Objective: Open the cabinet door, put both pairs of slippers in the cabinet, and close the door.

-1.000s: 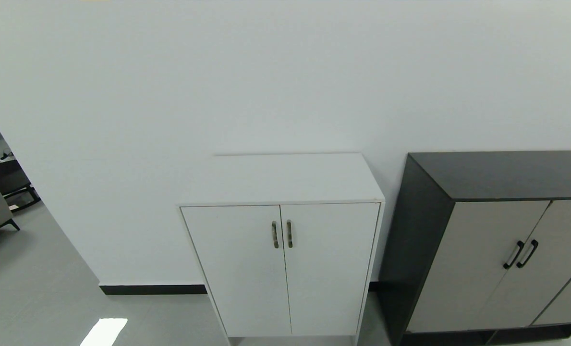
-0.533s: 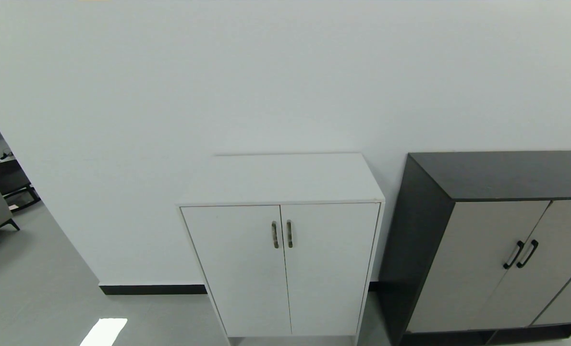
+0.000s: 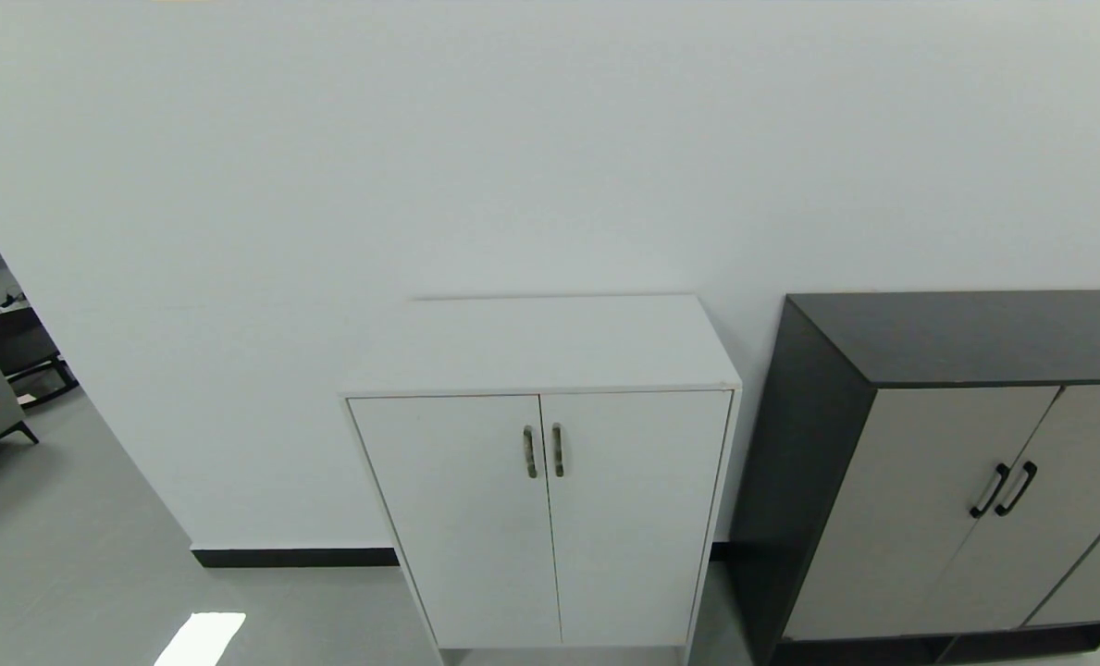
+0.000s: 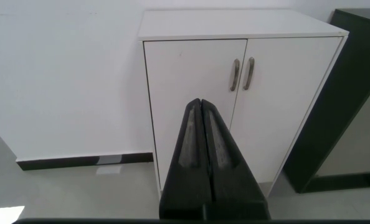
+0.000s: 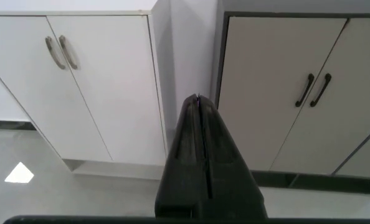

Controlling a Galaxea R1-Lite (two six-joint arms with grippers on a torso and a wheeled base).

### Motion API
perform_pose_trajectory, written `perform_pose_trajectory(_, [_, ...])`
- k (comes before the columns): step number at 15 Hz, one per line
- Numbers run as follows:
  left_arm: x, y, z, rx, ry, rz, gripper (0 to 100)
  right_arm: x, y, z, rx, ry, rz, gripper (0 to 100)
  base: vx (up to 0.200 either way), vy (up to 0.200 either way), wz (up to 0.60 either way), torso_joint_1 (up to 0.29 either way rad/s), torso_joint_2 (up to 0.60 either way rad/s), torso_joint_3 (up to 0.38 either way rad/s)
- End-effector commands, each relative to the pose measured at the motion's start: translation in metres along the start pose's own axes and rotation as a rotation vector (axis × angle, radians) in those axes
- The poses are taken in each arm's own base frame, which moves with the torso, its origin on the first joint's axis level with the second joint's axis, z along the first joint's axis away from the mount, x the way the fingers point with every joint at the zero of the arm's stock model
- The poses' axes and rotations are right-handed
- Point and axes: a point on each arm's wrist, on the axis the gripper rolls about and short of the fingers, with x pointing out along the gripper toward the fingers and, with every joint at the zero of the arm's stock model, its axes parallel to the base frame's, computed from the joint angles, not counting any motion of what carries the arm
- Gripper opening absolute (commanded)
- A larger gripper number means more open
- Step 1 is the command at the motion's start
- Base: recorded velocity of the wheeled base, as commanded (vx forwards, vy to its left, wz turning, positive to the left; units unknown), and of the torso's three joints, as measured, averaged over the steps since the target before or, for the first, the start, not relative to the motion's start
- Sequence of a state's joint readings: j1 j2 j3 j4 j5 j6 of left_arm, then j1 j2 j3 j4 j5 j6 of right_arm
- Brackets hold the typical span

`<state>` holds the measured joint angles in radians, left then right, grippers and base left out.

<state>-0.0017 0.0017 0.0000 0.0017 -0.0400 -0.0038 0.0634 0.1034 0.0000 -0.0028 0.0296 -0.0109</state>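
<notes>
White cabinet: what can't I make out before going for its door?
Inside of the white cabinet: hidden in every view by its two shut doors.
Its base: cut off by the head view's lower edge; in the left wrist view the shut left gripper covers its middle.
Gap between it and the dark cabinet, low down: covered in the right wrist view by the shut right gripper.

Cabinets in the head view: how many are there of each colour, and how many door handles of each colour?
White cabinet: 1
Black cabinet: 1
Silver handles: 2
Black handles: 2
Total: 2 cabinets, 4 handles
</notes>
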Motion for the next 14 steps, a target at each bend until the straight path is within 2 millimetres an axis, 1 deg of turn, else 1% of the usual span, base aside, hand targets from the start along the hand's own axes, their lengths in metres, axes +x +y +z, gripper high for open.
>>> perform_pose_trajectory(1, [0.0000,0.0000,0.0000,0.001,0.000,0.000,0,-0.0010,-0.0002,-0.0003,-0.002,-0.013,-0.012,0,0.000,0.000,0.00,0.000,0.00,0.000])
perform_pose_trajectory(3, [0.0000,0.0000,0.0000,-0.001,0.000,0.000,0,-0.0031,0.0004,-0.0010,0.000,-0.042,-0.046,0,0.000,0.000,0.00,0.000,0.00,0.000])
perform_pose_trajectory(9, [0.0000,0.0000,0.0000,0.001,0.000,0.000,0,-0.0075,0.0013,-0.0026,-0.002,-0.101,-0.077,0,0.000,0.000,0.00,0.000,0.00,0.000])
perform_pose_trajectory(14, [0.0000,0.0000,0.0000,-0.001,0.000,0.000,0,-0.0075,0.0013,-0.0026,0.001,-0.101,-0.079,0,0.000,0.000,0.00,0.000,0.00,0.000])
